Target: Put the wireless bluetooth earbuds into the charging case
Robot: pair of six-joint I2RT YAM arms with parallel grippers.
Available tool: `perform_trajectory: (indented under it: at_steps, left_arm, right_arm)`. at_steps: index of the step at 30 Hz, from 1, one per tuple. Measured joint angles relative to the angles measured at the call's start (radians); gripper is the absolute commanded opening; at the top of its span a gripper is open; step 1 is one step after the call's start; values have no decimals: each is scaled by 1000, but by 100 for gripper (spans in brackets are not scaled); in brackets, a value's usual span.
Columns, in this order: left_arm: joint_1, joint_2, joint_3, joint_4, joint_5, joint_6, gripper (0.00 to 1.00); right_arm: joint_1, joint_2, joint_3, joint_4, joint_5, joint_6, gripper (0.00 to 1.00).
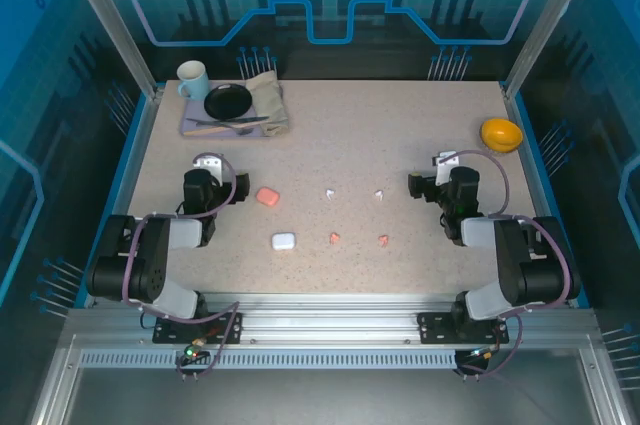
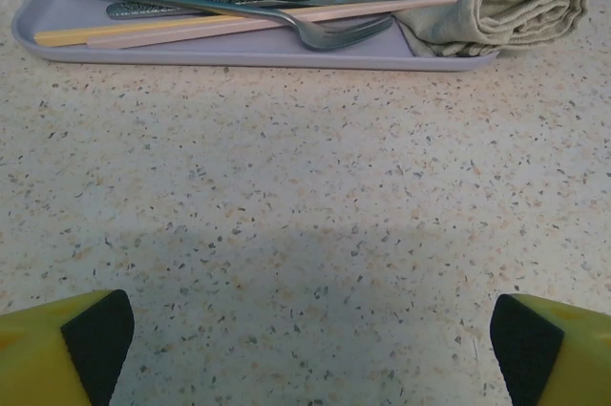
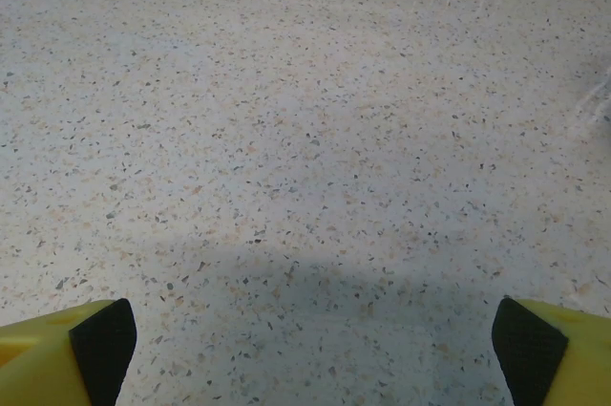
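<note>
Overhead, we see two white earbuds (image 1: 331, 193) and two pink earbuds (image 1: 335, 238) lying centrally, right of the pink case (image 1: 266, 196) and white case (image 1: 283, 241). Left wrist: left gripper (image 2: 305, 339), fingers wide apart (tray (image 2: 239, 57) ahead). Right wrist: right gripper (image 3: 305, 344) likewise, over bare table (image 3: 305, 138).

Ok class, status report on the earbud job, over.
Left gripper open, right gripper open, both empty. Four earbuds loose on table, none cased. Nothing blocking.

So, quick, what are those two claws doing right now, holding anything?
Left gripper: open, holding nothing.
Right gripper: open, holding nothing.
</note>
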Motion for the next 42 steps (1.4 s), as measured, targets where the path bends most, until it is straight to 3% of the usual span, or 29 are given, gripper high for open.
perform_trajectory:
  at_steps: [26, 31, 34, 39, 42]
  left_arm:
    - [-5, 0, 4, 19, 3, -14, 99]
    - [-5, -55, 101, -172, -60, -55, 99]
    - [-5, -147, 195, -332, -100, -108, 99]
    - [-8, -293, 348, -639, -124, -290, 99]
    - [-11, -338, 428, -835, -104, -433, 99]
  right_arm:
    - [3, -2, 8, 10, -41, 2, 100]
    - [3, -172, 124, -291, 17, 69, 100]
    - [2, -290, 286, -534, 63, 227, 100]
    - [-13, -367, 515, -884, 40, 451, 97]
    - [69, -356, 565, -1062, -5, 529, 93]
